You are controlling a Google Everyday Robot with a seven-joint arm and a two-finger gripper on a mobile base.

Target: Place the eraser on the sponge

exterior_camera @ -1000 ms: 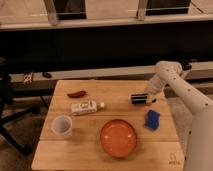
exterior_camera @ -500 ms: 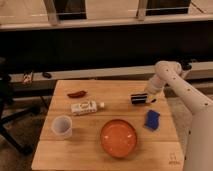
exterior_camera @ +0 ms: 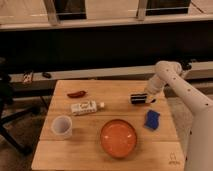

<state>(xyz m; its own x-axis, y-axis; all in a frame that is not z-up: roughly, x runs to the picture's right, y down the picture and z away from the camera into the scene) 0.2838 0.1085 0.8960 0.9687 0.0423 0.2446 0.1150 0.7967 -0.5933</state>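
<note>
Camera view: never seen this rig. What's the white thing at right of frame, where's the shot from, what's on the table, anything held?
The white thing is a robot arm on a mobile base, ending in a two-finger gripper. One camera, looking down on the wooden table from its near side; its mount is unknown. On the table: a black striped eraser, a blue sponge, an orange bowl, a white cup, a white labelled package and a small red item. The gripper sits at the eraser's end toward the arm; whether it grips it cannot be told.
</note>
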